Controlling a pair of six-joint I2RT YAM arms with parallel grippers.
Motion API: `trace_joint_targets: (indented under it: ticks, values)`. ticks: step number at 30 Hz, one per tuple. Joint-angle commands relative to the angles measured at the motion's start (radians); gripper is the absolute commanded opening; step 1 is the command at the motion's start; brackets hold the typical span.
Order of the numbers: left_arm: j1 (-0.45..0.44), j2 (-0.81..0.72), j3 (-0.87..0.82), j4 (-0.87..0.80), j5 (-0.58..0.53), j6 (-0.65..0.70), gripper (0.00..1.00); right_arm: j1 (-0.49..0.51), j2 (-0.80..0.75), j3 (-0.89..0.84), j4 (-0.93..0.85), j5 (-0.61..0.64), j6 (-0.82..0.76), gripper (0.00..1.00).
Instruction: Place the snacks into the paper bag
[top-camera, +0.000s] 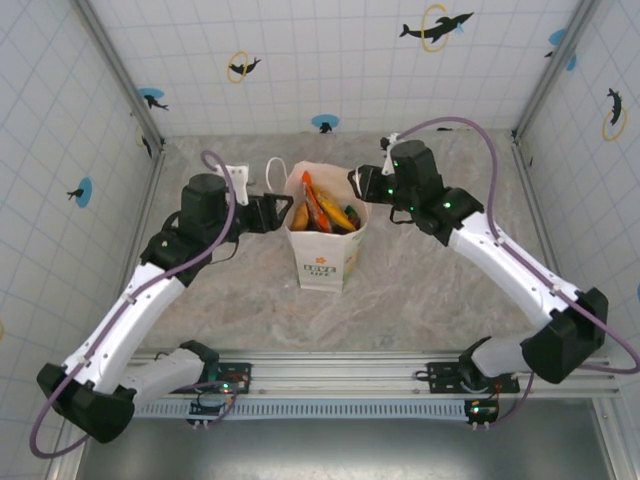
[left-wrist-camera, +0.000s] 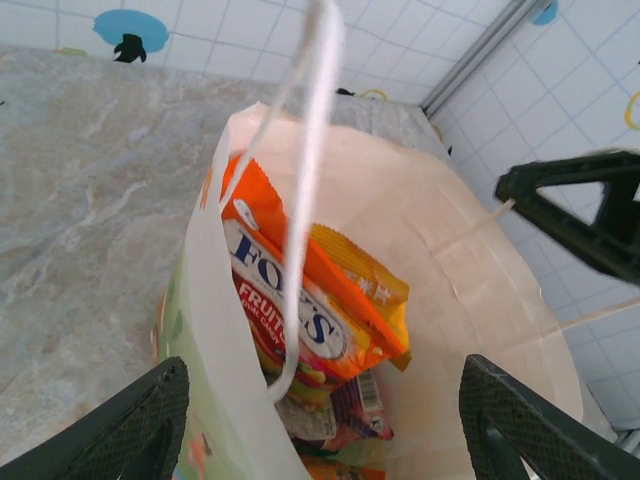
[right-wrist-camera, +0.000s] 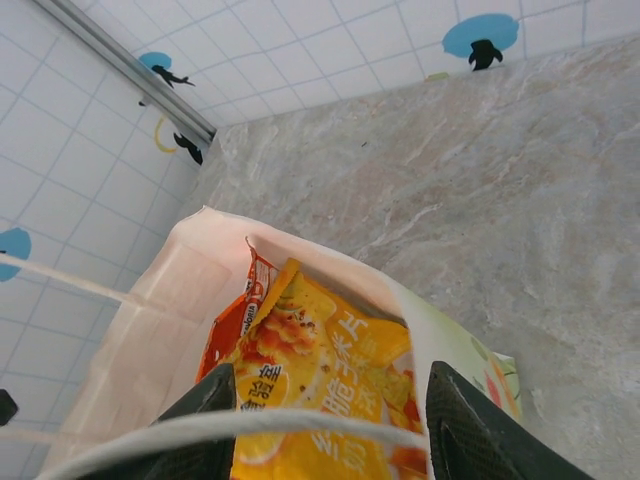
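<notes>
A tall white paper bag (top-camera: 345, 252) stands upright in the middle of the marbled worktop (top-camera: 430, 290). A small orange-green logo (top-camera: 320, 268) faces the arms, the bag's mouth is open, and the snacks (top-camera: 322, 212) stand on end inside it.

The left pincer (top-camera: 283, 213) sits at the bag's left rim with its jaws spread wide, clamped on nothing. From the left wrist camera its two dark fingers (left-wrist-camera: 140, 425) stand on either side of the bag's near wall. A white string handle (left-wrist-camera: 312, 150) runs loose up the gap between them.

The right pincer (top-camera: 358, 184) is at the bag's far right rim, its jaws parted and likewise gripping nothing. From the right wrist camera the other string handle (right-wrist-camera: 250, 424) lies slack across the space between its fingers (right-wrist-camera: 480, 430). Whether the cord brushes either finger cannot be told.

Inside the bag an orange-and-white packet lettered "FOX'S" (left-wrist-camera: 290, 300) leans against a yellow-orange packet (left-wrist-camera: 365, 285), with a purplish packet (left-wrist-camera: 355, 400) tucked below them. A large yellow packet (right-wrist-camera: 320, 370) lies against the bag wall nearest the right pincer.
</notes>
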Motion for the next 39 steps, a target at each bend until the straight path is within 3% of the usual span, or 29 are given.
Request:
trace_joint_targets:
  ticks: [1,13,19,27,33,39]
  values:
    - [0.001,-0.052,-0.066,-0.033,0.012,0.027,0.73,-0.011,-0.081,-0.024,0.006,-0.010,-0.034,0.53]
    - [0.001,-0.205,-0.227,0.022,0.089,0.059,0.74,-0.059,-0.189,-0.168,0.052,-0.159,-0.029,0.55]
    - [0.000,-0.196,-0.221,-0.028,-0.087,0.051,0.74,-0.070,-0.201,-0.176,0.009,-0.128,-0.029,0.55]
    - [0.000,-0.149,-0.223,-0.002,-0.133,0.055,0.72,-0.115,-0.166,-0.204,0.026,-0.244,-0.022,0.51]
    - [0.000,-0.104,-0.199,0.031,-0.094,0.066,0.71,-0.135,-0.127,-0.221,0.061,-0.268,-0.026,0.41]
    - [0.000,-0.079,-0.195,0.053,-0.127,0.052,0.70,-0.180,-0.131,-0.263,0.148,-0.362,0.011,0.51]
